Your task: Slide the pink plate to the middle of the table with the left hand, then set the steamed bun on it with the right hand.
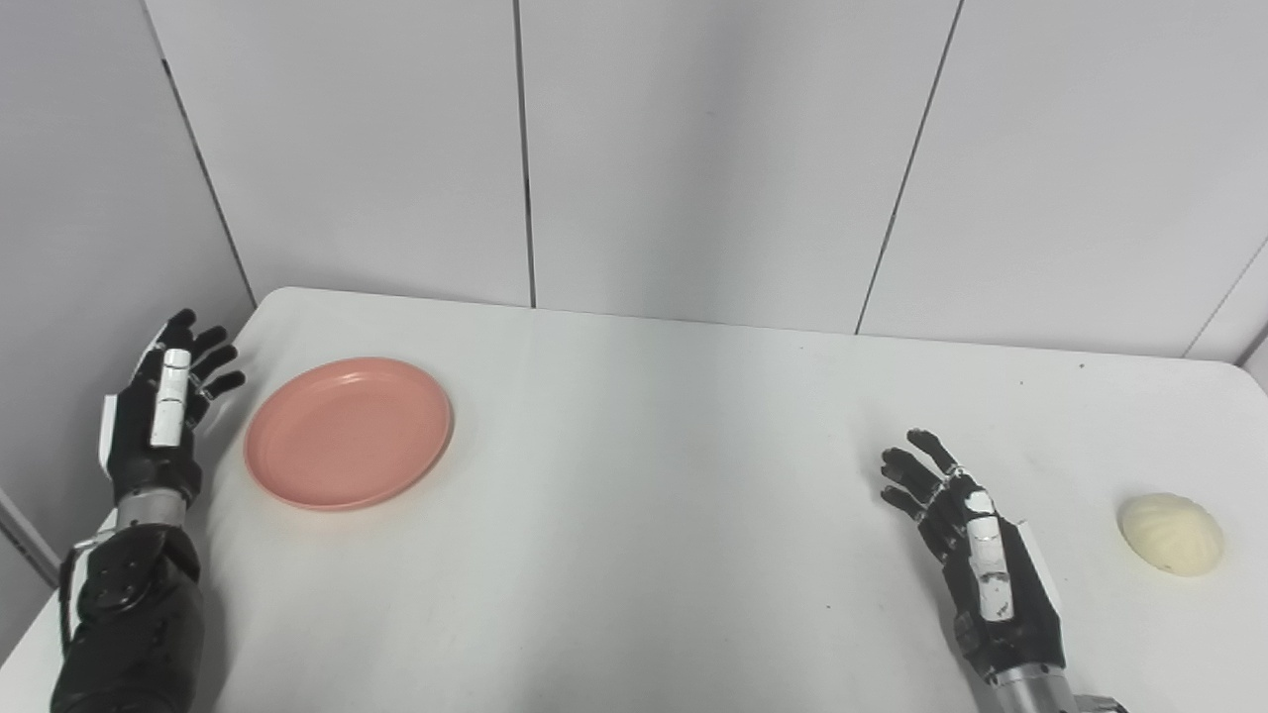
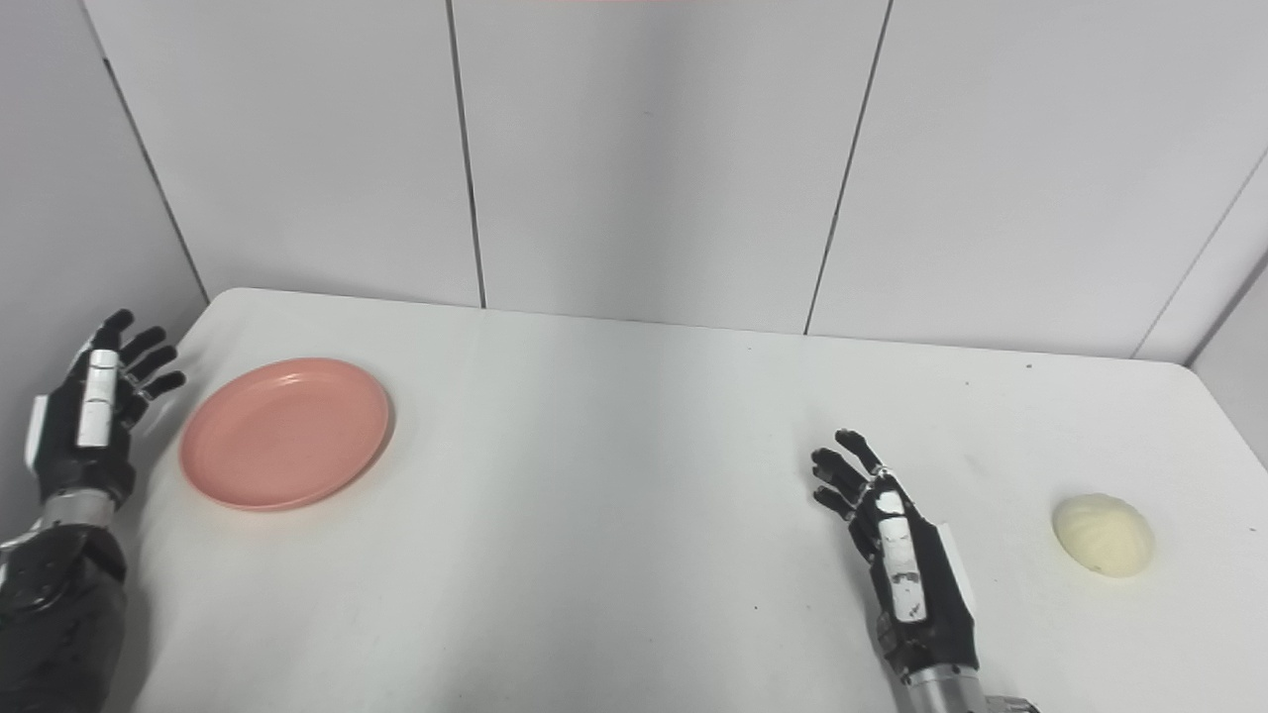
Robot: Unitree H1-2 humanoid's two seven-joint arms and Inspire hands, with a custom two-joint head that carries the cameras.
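Nearest, the right hand (image 1: 976, 555) hovered over the white table (image 1: 634, 515), fingers spread and holding nothing; the pale, domed, pleated steamed bun (image 1: 1171, 534) lay apart to its right. Farther left, the left hand (image 1: 163, 406) stood with fingers apart, empty, just beside the round, smooth, shallow pink plate (image 1: 349, 433), not touching it.

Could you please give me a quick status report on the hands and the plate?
Left hand open beside pink plate, not touching. Right hand open, steamed bun to its right. Nothing in the way.
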